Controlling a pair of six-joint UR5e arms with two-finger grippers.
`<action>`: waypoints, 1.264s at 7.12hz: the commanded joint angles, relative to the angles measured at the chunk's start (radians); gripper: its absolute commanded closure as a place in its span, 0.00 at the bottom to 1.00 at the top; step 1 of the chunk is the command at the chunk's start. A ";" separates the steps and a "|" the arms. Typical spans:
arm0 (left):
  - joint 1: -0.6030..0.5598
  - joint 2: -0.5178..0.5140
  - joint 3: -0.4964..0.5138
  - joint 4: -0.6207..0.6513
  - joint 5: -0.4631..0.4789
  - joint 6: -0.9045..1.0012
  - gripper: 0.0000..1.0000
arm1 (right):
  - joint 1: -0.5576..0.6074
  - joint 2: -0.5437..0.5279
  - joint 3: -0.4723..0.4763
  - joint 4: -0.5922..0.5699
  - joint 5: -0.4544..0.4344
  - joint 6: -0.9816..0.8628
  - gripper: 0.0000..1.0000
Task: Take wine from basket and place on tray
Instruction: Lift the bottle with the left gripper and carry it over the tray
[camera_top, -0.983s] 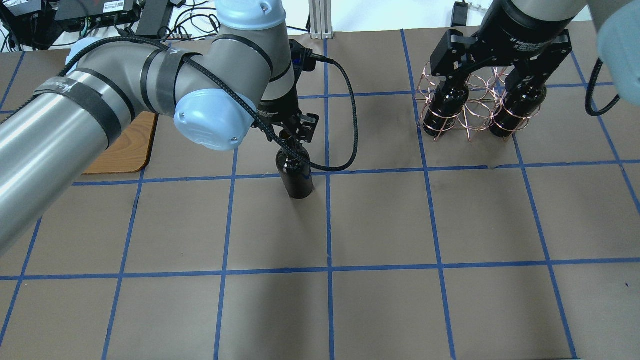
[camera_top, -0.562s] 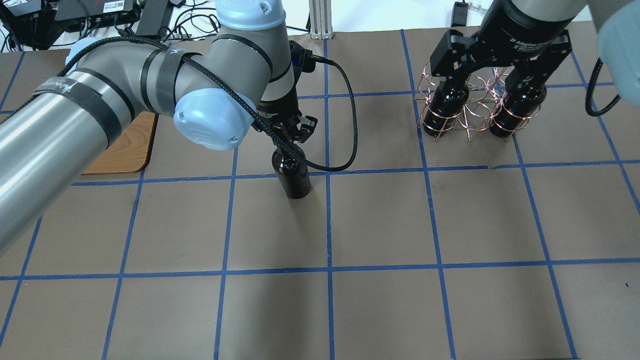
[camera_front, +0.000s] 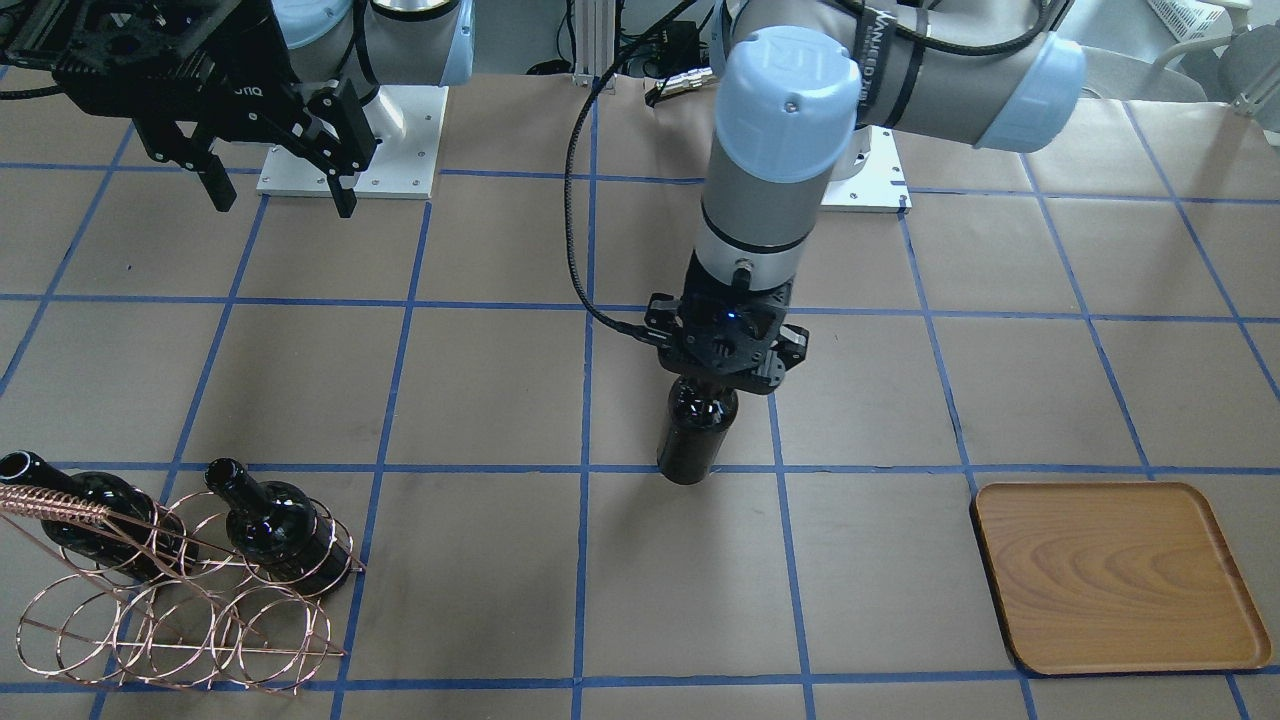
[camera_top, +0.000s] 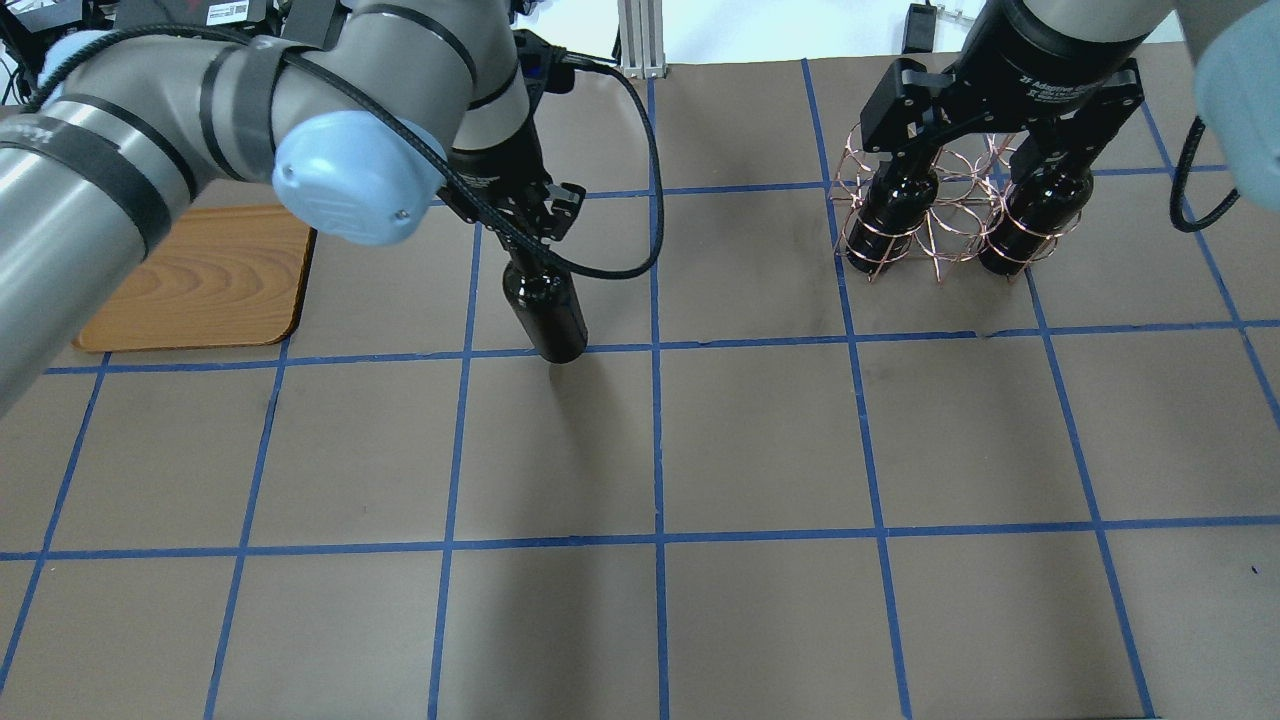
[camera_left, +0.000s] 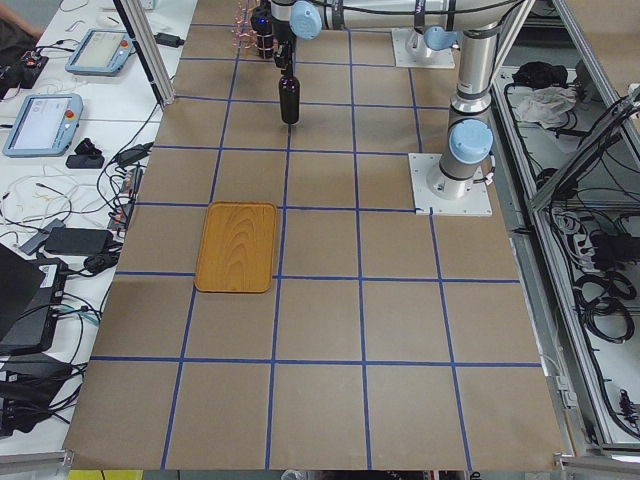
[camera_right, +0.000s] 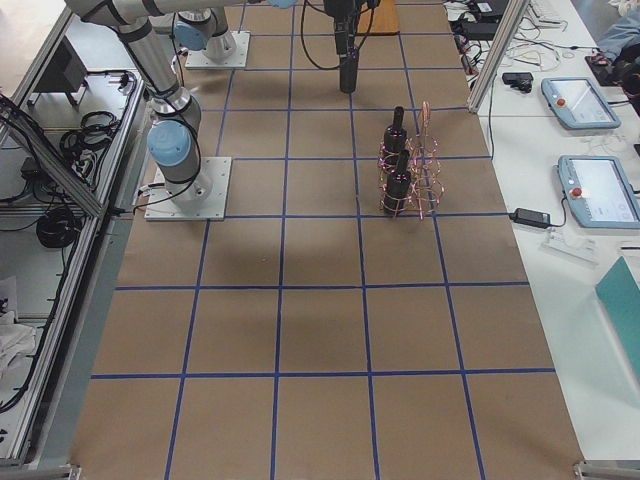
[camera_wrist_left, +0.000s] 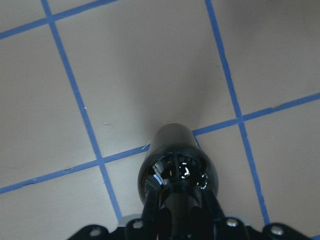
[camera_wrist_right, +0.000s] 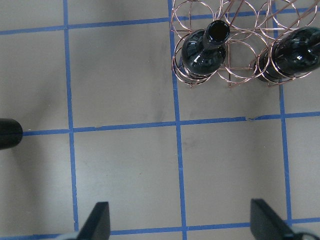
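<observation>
My left gripper (camera_top: 531, 243) is shut on the neck of a glossy black wine bottle (camera_top: 546, 316) and holds it upright over the table's middle. It also shows in the front view (camera_front: 696, 440) and below the left wrist (camera_wrist_left: 177, 162). The copper wire basket (camera_top: 945, 215) stands at the far right with two more bottles (camera_front: 282, 530) (camera_front: 88, 500) in its rings. My right gripper (camera_front: 283, 198) is open and empty, high above the table, nearer than the basket (camera_wrist_right: 235, 55). The wooden tray (camera_top: 200, 280) lies empty to the left of the held bottle.
Brown paper with blue tape lines covers the table (camera_top: 760, 450). A black cable (camera_top: 640, 190) loops from my left wrist beside the bottle. Cables and electronics (camera_top: 200, 25) lie past the far edge. The tray also shows in the front view (camera_front: 1115, 575).
My left arm has carried the bottle to the left and a little farther back, toward the tray. More of the tray is now uncovered. The right arm has not moved.
</observation>
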 joint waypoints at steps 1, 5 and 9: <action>0.156 0.001 0.100 -0.069 0.003 0.125 1.00 | 0.000 0.002 0.000 -0.005 0.002 0.000 0.00; 0.495 -0.025 0.157 -0.081 -0.010 0.431 1.00 | 0.000 0.002 0.000 0.004 0.002 0.000 0.00; 0.618 -0.137 0.286 -0.080 -0.002 0.541 1.00 | 0.003 -0.010 0.000 0.004 0.014 0.001 0.00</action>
